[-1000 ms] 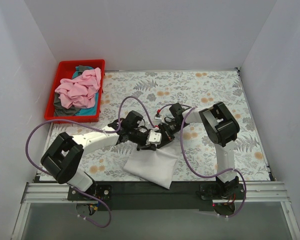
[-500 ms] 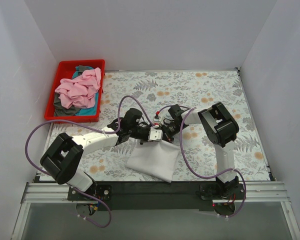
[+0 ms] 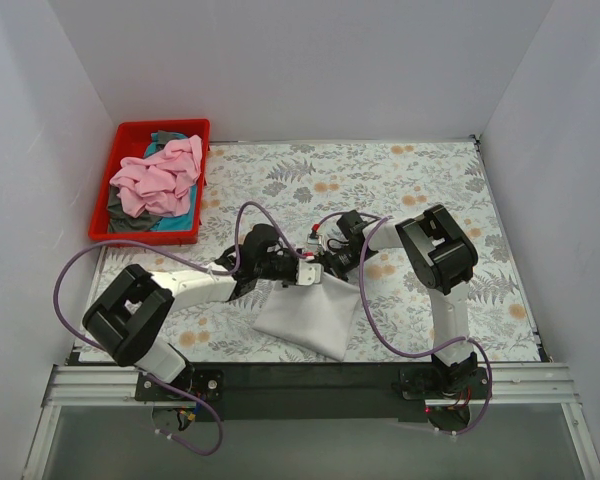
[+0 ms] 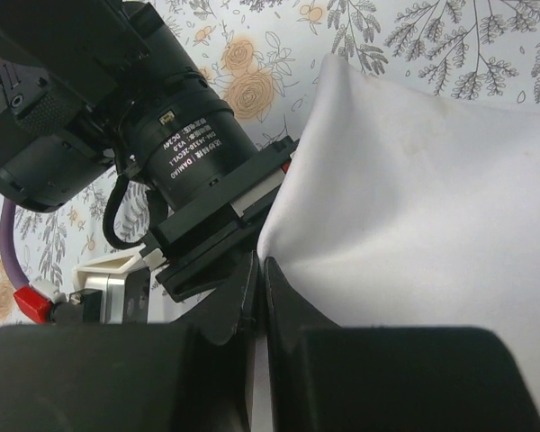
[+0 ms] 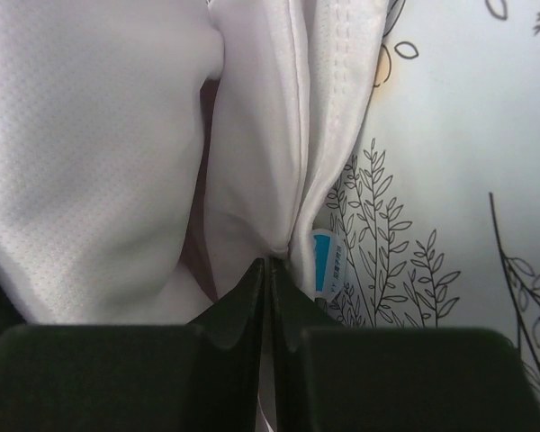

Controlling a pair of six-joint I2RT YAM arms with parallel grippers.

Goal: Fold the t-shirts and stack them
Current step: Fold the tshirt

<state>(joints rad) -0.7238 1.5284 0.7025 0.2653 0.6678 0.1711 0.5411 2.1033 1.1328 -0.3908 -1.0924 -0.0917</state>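
A white t-shirt lies partly folded on the floral table near the front middle. My left gripper is shut on the shirt's upper edge; in the left wrist view the white cloth runs into the closed gripper. My right gripper is shut on the same edge right beside it; in the right wrist view bunched white fabric with a blue label is pinched at the gripper's tips. Pink, teal and grey shirts lie heaped in the bin.
A red plastic bin stands at the back left of the table. White walls close in the left, back and right sides. A black rail runs along the near edge by the arm bases.
My left gripper has moved toward the back, pulling the white shirt's held edge with it. The shirt now lies a little farther from the front edge.
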